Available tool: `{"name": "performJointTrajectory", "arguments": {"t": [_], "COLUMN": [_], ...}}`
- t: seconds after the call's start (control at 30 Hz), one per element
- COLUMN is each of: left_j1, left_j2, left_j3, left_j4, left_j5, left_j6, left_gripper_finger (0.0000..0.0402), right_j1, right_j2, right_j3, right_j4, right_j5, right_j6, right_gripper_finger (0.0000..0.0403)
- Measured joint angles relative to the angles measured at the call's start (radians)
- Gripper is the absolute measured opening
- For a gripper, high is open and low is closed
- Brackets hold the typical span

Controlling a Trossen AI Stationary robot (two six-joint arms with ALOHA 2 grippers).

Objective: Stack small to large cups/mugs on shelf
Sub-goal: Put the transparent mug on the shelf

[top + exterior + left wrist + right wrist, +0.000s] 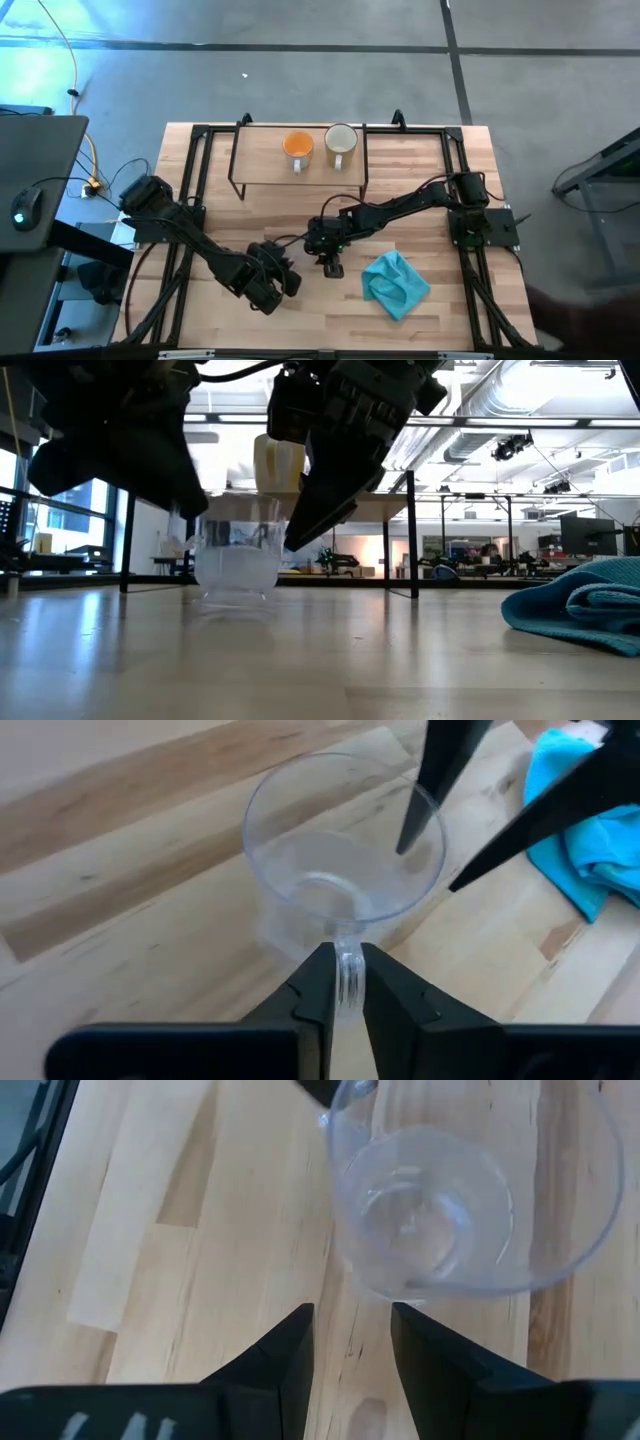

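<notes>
1. The step in hand looks like the handling of the small clear glass cup, the last vessel not yet on the low light-wood shelf on black wire legs. The cup is held upright a little above the wooden tabletop, in front of the shelf and just beside the crumpled teal-blue cloth.

2. The left gripper is clamped on the cup's handle, its two dark fingers pinching the clear loop from both sides.

3. The right gripper hovers just beside the cup with its fingers spread; both fingertips sit outside the wall, gripping nothing yet.

4. Next, I judge, the right fingers must close on the rim before the left lets go, then carry the cup back to the shelf.

5. Contents: the glass cup is empty. On the shelf, the mid-size orange mug and the larger cream-white mug stand side by side, handles toward the cup; both appear empty.
</notes>
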State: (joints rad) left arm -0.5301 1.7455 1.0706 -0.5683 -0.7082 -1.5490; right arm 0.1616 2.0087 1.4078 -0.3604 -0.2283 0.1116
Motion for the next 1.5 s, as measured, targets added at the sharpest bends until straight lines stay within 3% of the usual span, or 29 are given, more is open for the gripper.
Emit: {"name": "performJointTrajectory", "arguments": {"t": [0.2, 0.53, 0.9, 1.5], "left_j1": [0.0, 0.0, 0.0, 0.0], "left_j2": [-0.008, -0.008, -0.008, -0.008], "left_j3": [0.0, 0.0, 0.0, 0.0], "left_j4": [-0.034, -0.031, 0.016, 0.011], "left_j5": [0.0, 0.0, 0.016, 0.08], "left_j6": [0.001, 0.004, 0.076, 0.086], "left_gripper_finger": [0.0011, 0.0073, 0.0047, 0.0046], "right_j1": [0.0, 0.0, -0.018, -0.044], "right_j2": [0.0, 0.0, 0.0, 0.0], "right_j3": [0.0, 0.0, 0.0, 0.0], "right_j4": [0.003, 0.003, 0.002, 0.012], "right_j5": [0.0, 0.0, 0.0, -0.02], "right_j6": [0.0, -0.007, -0.004, -0.004], "right_gripper_finger": [0.0126, 0.0126, 0.0126, 0.0126]}}
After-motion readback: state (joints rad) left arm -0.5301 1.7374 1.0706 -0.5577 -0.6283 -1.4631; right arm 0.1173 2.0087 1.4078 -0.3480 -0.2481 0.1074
